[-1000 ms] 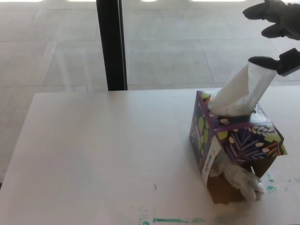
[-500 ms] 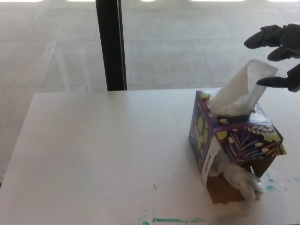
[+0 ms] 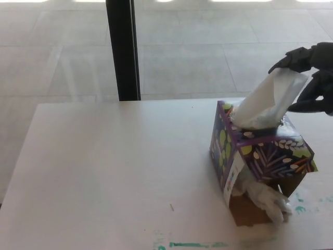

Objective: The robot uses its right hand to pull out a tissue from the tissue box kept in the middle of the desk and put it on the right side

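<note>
The purple tissue box point(image 3: 260, 156) sits near the worktop's point(image 3: 104, 172) right edge. A white tissue point(image 3: 268, 101) sticks up from its top. More crumpled tissue point(image 3: 265, 198) spills from its torn side. The right hand point(image 3: 312, 78) has fingers apart around the tissue's tip.

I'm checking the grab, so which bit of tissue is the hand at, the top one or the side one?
The top tissue, standing up out of the box, beside the right hand. The other tissue spills from the torn side, low on the desk.
</note>
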Robot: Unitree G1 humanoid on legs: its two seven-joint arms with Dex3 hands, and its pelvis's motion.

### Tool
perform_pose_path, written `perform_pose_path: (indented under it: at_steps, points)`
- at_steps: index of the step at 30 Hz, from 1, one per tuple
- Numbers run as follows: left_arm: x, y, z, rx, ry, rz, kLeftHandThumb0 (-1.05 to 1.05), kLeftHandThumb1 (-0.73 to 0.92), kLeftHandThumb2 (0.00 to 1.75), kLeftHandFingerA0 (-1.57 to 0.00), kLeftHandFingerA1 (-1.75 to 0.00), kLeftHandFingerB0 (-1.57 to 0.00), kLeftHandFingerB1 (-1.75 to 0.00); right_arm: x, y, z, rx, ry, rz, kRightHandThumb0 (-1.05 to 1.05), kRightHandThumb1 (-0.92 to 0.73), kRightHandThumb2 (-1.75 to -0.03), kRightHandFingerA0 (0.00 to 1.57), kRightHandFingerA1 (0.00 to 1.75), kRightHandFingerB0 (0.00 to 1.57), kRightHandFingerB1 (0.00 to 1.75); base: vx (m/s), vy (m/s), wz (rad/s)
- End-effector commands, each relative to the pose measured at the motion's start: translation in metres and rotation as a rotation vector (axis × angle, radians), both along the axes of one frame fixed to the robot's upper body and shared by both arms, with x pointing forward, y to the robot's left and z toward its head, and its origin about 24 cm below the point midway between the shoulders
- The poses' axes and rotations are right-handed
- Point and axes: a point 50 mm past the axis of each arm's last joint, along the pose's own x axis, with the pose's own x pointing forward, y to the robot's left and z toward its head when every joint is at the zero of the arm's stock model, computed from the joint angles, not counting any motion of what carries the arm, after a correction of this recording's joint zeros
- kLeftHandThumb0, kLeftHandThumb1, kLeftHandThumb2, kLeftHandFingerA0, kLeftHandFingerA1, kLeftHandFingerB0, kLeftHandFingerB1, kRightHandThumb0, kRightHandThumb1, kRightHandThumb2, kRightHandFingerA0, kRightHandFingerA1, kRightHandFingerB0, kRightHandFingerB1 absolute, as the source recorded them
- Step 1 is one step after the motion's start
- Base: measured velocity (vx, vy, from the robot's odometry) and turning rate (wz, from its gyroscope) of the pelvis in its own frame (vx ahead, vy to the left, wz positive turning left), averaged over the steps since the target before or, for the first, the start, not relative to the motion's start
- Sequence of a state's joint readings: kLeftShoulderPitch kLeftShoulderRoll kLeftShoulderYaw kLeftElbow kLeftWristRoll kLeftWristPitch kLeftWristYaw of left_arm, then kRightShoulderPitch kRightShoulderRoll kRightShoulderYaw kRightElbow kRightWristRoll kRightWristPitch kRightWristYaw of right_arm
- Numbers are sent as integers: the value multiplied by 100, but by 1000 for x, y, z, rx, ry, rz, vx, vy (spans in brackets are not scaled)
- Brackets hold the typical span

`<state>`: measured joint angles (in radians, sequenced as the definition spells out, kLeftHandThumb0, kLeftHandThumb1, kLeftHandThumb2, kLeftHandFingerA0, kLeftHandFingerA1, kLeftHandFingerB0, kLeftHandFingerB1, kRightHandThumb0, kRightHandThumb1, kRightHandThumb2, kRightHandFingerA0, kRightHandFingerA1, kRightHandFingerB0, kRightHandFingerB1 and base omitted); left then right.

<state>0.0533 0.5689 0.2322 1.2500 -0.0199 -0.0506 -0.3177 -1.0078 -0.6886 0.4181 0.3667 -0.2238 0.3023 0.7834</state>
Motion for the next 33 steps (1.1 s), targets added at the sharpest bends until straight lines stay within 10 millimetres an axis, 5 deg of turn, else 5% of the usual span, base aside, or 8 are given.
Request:
perform_pose_path:
  at_steps: [1,14,17,18,22,27,28,33]
  points:
    - [1,4,4,29,9,-34,-76,92,74,-58,-57,-43,-48,0,1,-10,-17,-2,-15,-55,-64,-60,57,57,19,28,0,0,0]
    - [0,-1,0,25,12,-28,-76,92,74,-58,-58,-44,-48,4,13,-40,7,-134,40,-40,-67,-60,68,69,37,38,0,0,0]
    - [-1,0,0,34,12,-36,-75,75,113,-56,-66,-42,-58,3,19,-43,-160,-264,100,-30,-78,-65,73,134,50,40,0,0,0]
    - [-1,1,1,29,10,-36,-80,92,75,-57,-58,-42,-48,3,20,-44,-194,-296,114,-26,-79,-66,71,154,56,45,0,0,0]
    - [-2,0,1,41,10,-52,-75,75,113,-55,-66,-42,-59,1,22,-46,-236,-374,126,-24,-76,-65,83,170,78,63,0,0,0]
    - [-3,-1,-1,33,9,-28,-81,92,74,-58,-57,-46,-48,-3,24,-49,-245,-539,144,-33,-53,-97,113,131,80,85,0,0,0]
    - [-4,-1,-1,32,5,-28,-86,77,92,-58,-62,-44,-53,-3,24,-50,-258,-566,142,-27,-74,-65,87,173,75,113,0,0,0]
    - [-6,-1,-1,32,6,-43,-77,75,113,-55,-66,-40,-58,-4,22,-53,-284,-624,152,-22,-71,-67,80,175,68,149,0,0,0]
